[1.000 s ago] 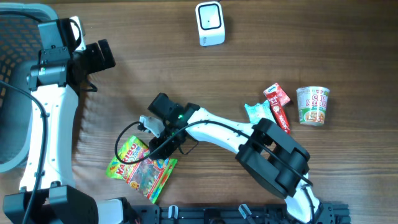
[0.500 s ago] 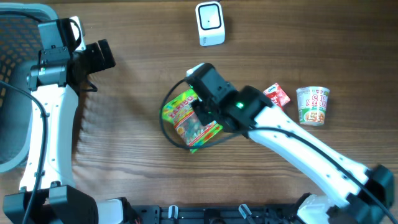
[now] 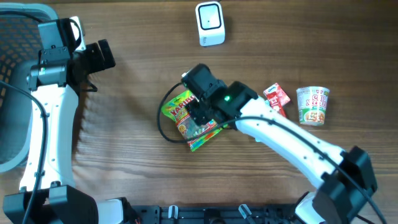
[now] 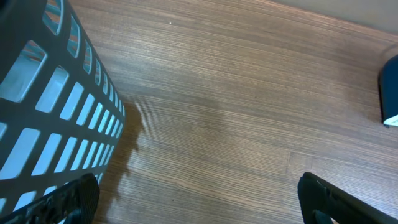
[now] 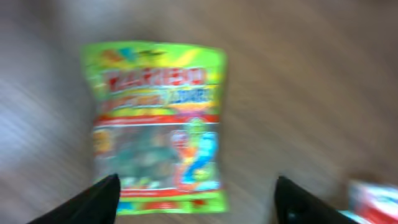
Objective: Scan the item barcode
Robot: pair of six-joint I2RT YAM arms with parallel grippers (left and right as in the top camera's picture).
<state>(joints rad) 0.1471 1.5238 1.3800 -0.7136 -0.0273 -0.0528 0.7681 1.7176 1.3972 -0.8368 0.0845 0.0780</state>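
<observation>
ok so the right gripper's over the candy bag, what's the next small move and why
Probably lower the right gripper and close it on an edge of the candy bag. Its jaws stand open, the bag lies loose on the table, printed front up with no barcode showing, and the scanner stands apart farther up the table.

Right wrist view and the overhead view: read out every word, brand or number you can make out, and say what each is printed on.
"HARIBO": red brand letters on the gummy bag, blurred but just recognisable.
Smaller line beneath it on the bag: too blurred to read.
Noodle cup: red lettering, too small to read.
Red packet: white marks, too small to read.
White scanner: no text visible.
</observation>
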